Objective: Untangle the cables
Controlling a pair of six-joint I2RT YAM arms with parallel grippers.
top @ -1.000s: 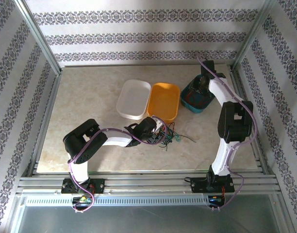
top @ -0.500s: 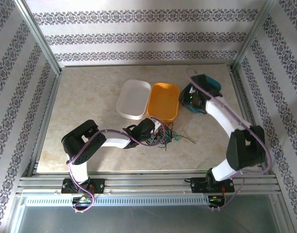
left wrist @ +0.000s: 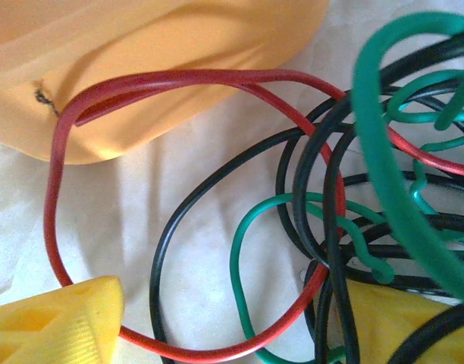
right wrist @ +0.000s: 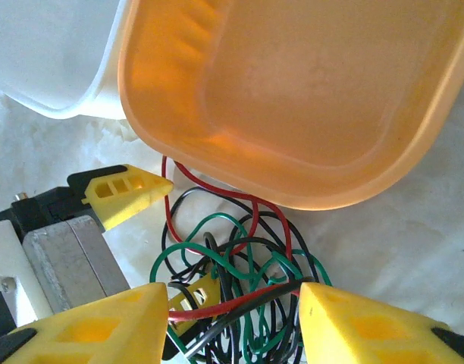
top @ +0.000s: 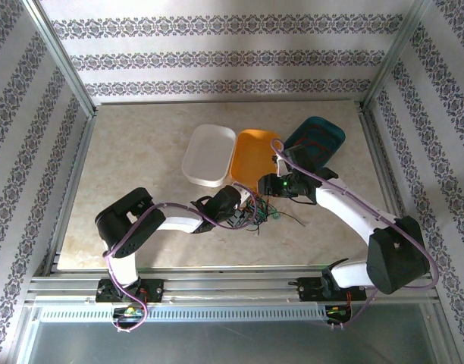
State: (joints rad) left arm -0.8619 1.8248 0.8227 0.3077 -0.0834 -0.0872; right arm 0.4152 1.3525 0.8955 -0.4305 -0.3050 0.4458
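1. The cables (top: pixel 264 214) lie in one knot on the tabletop (top: pixel 133 159), just beside the near rim of the orange tray (top: pixel 256 152). Red, green and black strands thread through one another, and none lies free.
2. The left gripper (left wrist: pixel 224 322) sits low at the knot's left side, jaws wide apart, holding nothing. The red loop (left wrist: pixel 54 205) and several black strands lie in the gap between its yellow fingers. I read this as a straddle, set to close on one strand.
3. The right gripper (right wrist: pixel 232 322) hangs over the knot from the tray side, jaws parted and nothing clamped. A red and a black strand cross beneath the gap.
4. My guess at why both are placed here: one arm anchors the bundle while the other draws a single strand out.
5. The white tray (top: pixel 209 152) touches the orange one, and the teal tray (top: pixel 317 138) stands further right. I take them for sorting bins. I cannot tell whether the teal one holds anything.
6. Risk: the red loop rests against the orange tray's wall, so a hard pull may tighten the knot or shove the tray.
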